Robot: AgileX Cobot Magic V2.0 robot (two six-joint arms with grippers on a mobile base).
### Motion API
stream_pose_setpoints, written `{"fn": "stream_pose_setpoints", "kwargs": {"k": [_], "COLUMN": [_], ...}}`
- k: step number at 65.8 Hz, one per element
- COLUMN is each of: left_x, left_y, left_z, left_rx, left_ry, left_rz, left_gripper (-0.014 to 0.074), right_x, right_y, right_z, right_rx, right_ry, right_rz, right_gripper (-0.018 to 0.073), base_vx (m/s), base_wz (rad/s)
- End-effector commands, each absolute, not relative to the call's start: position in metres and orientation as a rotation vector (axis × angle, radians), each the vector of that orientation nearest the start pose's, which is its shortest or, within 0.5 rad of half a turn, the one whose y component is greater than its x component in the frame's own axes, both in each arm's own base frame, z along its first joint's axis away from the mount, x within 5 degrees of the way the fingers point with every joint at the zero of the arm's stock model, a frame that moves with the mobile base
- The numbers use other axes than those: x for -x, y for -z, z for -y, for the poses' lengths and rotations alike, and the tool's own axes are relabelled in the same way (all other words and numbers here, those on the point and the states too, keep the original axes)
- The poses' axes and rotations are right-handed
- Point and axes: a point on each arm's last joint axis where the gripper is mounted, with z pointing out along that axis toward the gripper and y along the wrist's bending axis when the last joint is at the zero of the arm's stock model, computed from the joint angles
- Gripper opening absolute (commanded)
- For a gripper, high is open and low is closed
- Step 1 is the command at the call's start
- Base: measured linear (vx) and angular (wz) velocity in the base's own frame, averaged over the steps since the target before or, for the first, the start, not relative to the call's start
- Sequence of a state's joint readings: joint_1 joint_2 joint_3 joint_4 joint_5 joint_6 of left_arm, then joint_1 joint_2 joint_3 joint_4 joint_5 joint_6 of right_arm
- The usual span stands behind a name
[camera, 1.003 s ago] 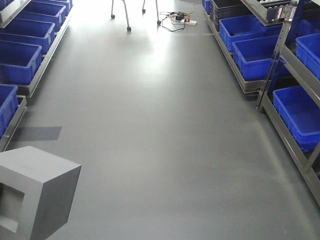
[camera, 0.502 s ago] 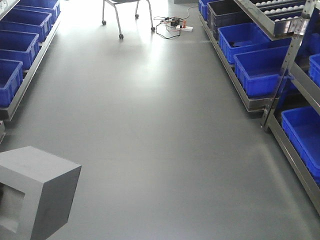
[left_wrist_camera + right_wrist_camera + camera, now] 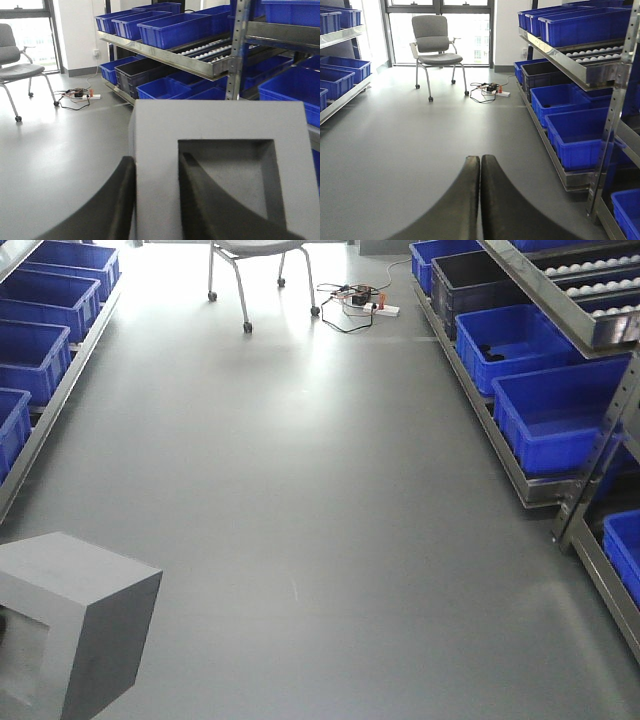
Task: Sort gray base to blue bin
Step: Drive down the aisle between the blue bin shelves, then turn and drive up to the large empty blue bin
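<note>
Gray base (image 3: 220,125): matte, light gray, cube-like, with plain flat faces and sharp edges. Shallow square recess sunk into one face, darker inside, with sloped walls. In the front view, at the bottom left corner (image 3: 75,625), recessed face turned left, seen against the gray floor (image 3: 330,490).

Left claw (image 3: 156,162) pinching the block's wall: one dark finger (image 3: 107,200) pressed on the outer side face, the other finger (image 3: 215,200) reaching into the recess, the wall caught between. Right claw (image 3: 480,159) pressed together along its whole length, gripping nothing, pointed down the aisle.

Blue bins (image 3: 560,415) lined up on metal racks along both sides of the aisle, none near the block, with one dark bin (image 3: 480,280) among them on the right. Cannot tell which bin counts as the target. Sloped upper shelf (image 3: 592,54) set with white rollers. At the far end, an office chair (image 3: 434,40) on casters and a power strip (image 3: 492,90) with tangled cables on the floor. Any lettering too small to read.
</note>
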State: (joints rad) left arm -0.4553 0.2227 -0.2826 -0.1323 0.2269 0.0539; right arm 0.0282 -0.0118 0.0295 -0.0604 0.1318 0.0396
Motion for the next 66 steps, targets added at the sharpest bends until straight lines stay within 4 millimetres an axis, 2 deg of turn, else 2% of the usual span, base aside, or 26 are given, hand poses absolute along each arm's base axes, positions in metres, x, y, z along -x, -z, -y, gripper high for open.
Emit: {"fn": "stream_pose_setpoints", "kwargs": {"k": [1, 39, 66], "left_x": [-0.0602, -0.0602, -0.0602], "left_y": [-0.294, -0.294, -0.294], "left_z": [0.0316, 0.0316, 0.0316], "left_rx": [-0.29, -0.29, -0.29], "left_ry": [0.459, 0.459, 0.459], "left_rz": [-1.504, -1.504, -1.504], "left_gripper": [-0.0006, -0.0006, -0.0006], "right_x": [-0.0565, -0.0565, -0.0565], "right_y": [-0.1941, -0.1941, -0.1941], "right_z": [-0.0011, -0.0011, -0.0011], "right_rx": [0.043, 0.043, 0.043], "right_ry": [0.009, 0.009, 0.009], "right_rz": [-1.562, -1.562, -1.562], "right_gripper": [-0.0009, -0.0009, -0.0009], "base_vx": [0.44, 0.42, 0.34], "base_wz": [0.03, 0.08, 0.27]}}
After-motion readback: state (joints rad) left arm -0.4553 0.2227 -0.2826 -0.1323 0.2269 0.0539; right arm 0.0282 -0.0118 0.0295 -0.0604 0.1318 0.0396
